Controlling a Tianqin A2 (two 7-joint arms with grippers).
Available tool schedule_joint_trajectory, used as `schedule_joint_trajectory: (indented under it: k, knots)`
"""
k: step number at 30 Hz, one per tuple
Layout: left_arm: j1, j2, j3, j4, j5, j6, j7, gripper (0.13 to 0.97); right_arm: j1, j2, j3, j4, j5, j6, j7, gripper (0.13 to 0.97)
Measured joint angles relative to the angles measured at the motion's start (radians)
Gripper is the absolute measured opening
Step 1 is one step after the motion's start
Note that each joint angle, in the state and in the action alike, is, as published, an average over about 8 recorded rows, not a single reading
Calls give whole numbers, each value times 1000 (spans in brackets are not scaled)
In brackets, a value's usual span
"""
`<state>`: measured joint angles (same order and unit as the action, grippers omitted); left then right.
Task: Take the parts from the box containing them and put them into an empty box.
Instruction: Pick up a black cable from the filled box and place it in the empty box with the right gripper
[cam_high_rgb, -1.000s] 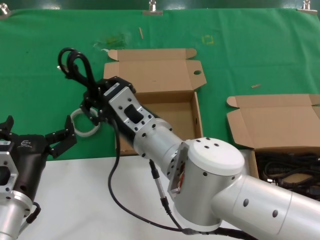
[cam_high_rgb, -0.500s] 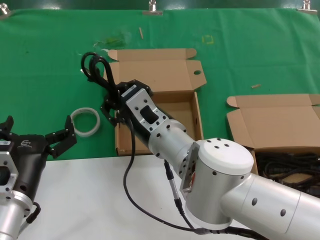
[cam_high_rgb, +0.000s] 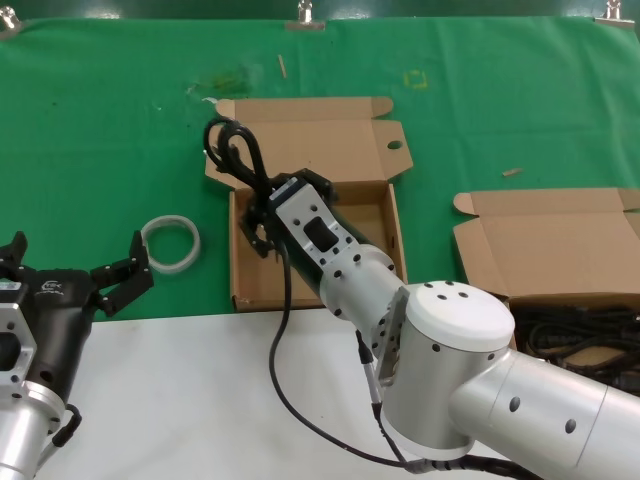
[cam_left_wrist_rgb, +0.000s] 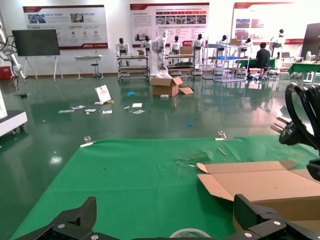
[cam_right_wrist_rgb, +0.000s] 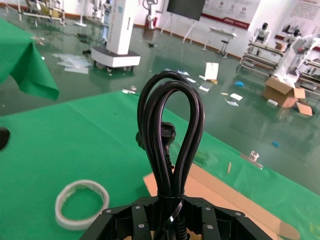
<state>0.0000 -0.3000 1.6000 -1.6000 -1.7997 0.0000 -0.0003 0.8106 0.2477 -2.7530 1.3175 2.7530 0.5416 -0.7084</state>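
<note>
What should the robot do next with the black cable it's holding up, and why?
Probably lower it and let go. The right gripper holds the cable upright, jaws shut on it, over the far-left part of the empty box, which has the holed flap. The left gripper waits open near the white ring.

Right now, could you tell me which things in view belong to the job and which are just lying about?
Job:
- cable bundle, gripped by the right end effector
- holed-flap box, beneath it
- box of remaining cables, on the robot's right

Lying about:
- white tape ring
- left end effector, open and idle
- green cloth
</note>
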Motion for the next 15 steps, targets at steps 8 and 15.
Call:
schedule_joint_trajectory:
  k: [8, 15]
  knots:
    - [0, 0, 0, 0, 0, 0, 0, 966, -7, 1, 0, -15, 0, 20, 2, 144]
    - [0, 0, 0, 0, 0, 0, 0, 966, -19, 0, 10, -15, 0, 56, -18, 144]
